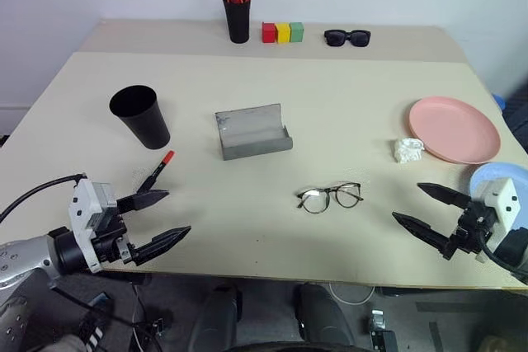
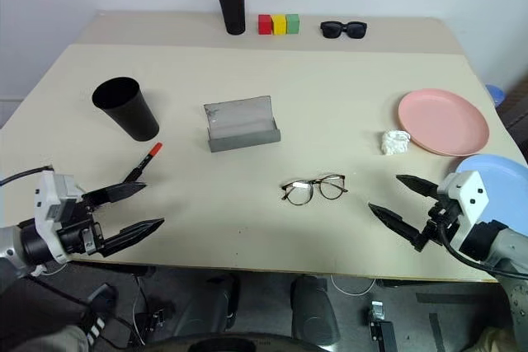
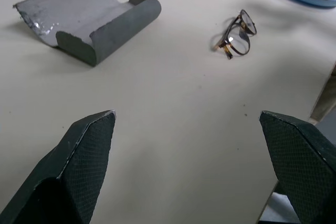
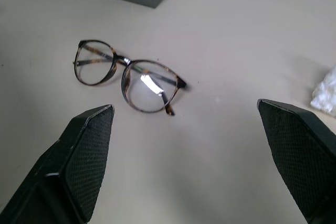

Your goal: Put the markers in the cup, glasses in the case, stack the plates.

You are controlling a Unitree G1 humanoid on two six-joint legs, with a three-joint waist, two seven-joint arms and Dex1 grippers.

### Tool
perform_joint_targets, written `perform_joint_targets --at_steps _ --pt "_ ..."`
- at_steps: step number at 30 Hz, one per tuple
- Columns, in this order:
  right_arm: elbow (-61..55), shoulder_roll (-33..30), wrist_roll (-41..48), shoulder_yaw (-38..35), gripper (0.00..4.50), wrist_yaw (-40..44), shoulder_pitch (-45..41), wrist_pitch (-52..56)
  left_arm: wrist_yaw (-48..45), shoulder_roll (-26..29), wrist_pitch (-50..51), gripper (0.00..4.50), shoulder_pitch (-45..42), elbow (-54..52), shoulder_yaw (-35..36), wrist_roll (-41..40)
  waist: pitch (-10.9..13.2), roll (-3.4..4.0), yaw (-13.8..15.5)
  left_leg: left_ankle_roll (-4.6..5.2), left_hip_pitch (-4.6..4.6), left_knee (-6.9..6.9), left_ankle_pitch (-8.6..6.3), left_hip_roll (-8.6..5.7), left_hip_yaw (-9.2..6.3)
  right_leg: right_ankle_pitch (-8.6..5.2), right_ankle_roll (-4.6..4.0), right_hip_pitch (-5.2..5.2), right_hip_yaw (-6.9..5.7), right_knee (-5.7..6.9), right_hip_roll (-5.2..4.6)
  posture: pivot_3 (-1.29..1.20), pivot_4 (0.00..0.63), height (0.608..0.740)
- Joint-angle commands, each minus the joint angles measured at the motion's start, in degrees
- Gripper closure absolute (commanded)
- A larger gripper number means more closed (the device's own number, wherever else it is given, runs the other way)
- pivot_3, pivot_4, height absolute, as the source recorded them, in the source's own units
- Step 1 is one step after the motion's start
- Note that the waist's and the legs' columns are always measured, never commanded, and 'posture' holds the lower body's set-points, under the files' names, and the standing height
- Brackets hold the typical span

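On the table [image 1: 330,105], near the front edge and about midway between the two arms, the glasses [image 1: 329,197] are seen lying folded with the lenses facing forward; they are judged light, thin and easily bent, so a hold on the bridge or the frame front between the lenses is preferred over the slender temples or the glass. Behind them, toward the left, the case [image 1: 252,131] stands open, its lid tilted up; as a felt-like shell it is expected to slide if pushed. Just ahead of the left gripper [image 1: 161,218], whose jaws are spread wide and hold nothing, the marker [image 1: 157,173] lies near the foot of the cup [image 1: 140,115]; it is judged stiff, smooth and apt to roll, best pinched across its barrel. The right gripper [image 1: 421,208] is likewise spread wide and empty. At the right, the pink plate [image 1: 454,128] lies whole in view, while the blue plate [image 1: 495,177] is partly covered by the right wrist and cut off at the edge; both are judged light and rigid, to be taken by the rim. A small white lump [image 1: 408,149] beside the pink plate cannot be identified.
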Motion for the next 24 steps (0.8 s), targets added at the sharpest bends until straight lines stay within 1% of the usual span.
perform_joint_targets --at_steps 1,6,9,13,15,18,21,24 --pt "-1.16 1.14 0.77 -1.36 0.03 -0.62 -0.50 -1.49 0.35 -0.37 -1.61 0.00 -2.16 0.44 -2.15 1.14 0.00 0.01 0.00 0.00 0.00 0.02 0.00 0.00 0.00 0.00 0.00 0.01 0.00 0.01 0.00 0.00 0.150 0.740" --pt "-0.96 0.83 0.76 -0.94 0.03 0.19 -1.42 -1.57 1.05 -1.26 -2.08 0.00 -3.91 0.92 -4.19 1.85 0.00 0.01 -0.21 0.00 0.01 0.01 0.00 0.00 0.00 0.00 0.00 0.01 0.00 0.01 0.00 0.00 0.150 0.740" --pt "-0.56 0.44 0.37 -0.80 0.03 0.72 -2.24 -1.95 0.84 -1.85 -2.82 0.00 -3.35 1.03 -4.74 2.44 0.00 0.01 -0.17 0.00 0.02 -0.02 0.00 0.00 -0.01 0.01 0.00 0.00 0.00 0.02 0.01 0.00 0.150 0.740" --pt "-0.05 2.06 -1.12 0.30 0.03 1.00 -4.09 -6.10 0.46 -2.70 -4.36 0.00 -1.82 1.69 -4.38 3.22 0.00 0.01 -0.13 0.00 0.03 -0.01 0.00 0.00 0.00 0.01 0.00 0.01 0.00 0.02 0.01 0.00 0.150 0.740" --pt "0.41 1.85 -2.04 1.73 0.03 1.95 -4.85 -7.65 0.22 -3.06 -5.07 0.00 -1.43 1.99 -4.28 3.52 0.00 0.01 -0.12 0.00 0.03 0.00 0.00 0.00 0.00 0.01 0.00 0.01 0.00 0.03 0.01 0.00 0.150 0.740" --pt "4.64 0.79 -3.95 4.86 0.03 4.59 -7.76 -9.99 1.77 -4.58 -6.29 0.00 -1.78 2.15 -6.43 5.51 -0.01 0.00 -0.13 0.00 0.06 0.01 0.00 0.00 0.00 0.01 0.00 0.07 0.00 0.02 0.00 0.00 0.150 0.740" --pt "5.41 -0.73 -4.59 7.95 0.03 6.97 -10.16 -10.04 3.39 -5.62 -5.14 0.00 -1.71 -0.03 -6.22 4.09 0.00 0.01 -0.12 0.00 0.07 0.02 0.00 0.00 0.00 0.01 0.01 0.07 0.00 0.02 0.00 0.00 0.150 0.740" --pt "8.01 -2.40 -4.79 10.64 0.03 9.54 -14.68 -10.47 3.72 -6.01 -5.60 0.00 -1.65 -0.29 -7.40 5.14 0.00 0.02 -0.35 0.01 0.08 0.00 0.01 0.00 -0.01 0.02 0.01 0.04 0.00 0.06 0.02 0.00 0.150 0.740"
